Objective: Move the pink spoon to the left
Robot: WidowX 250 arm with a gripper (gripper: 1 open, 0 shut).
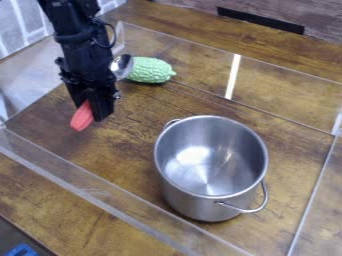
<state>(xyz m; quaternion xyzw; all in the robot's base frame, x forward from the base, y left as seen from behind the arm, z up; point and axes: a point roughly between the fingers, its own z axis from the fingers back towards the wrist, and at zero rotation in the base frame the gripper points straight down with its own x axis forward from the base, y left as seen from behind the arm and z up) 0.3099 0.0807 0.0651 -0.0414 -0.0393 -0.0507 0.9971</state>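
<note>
One pincer (88, 93) is grasping the pink spoon (83, 116); the spoon is held slantwise in it, its pink handle pointing away from the green vegetable (154, 70).

Spoon (83, 117) had reddish-pink handle, shiny silver bowl. Gripper (91, 95) and arm (78, 25) black. Pot (210, 165) silver-grey, metallic sheen, paler rim. Bumpy vegetable (151, 70) light green, knobbly pattern. Table (134, 130) warm brown, streaked with darker wood grain. Strip (234, 77) on table white. Object in bottom corner (16, 246) dark, with blue.
</note>
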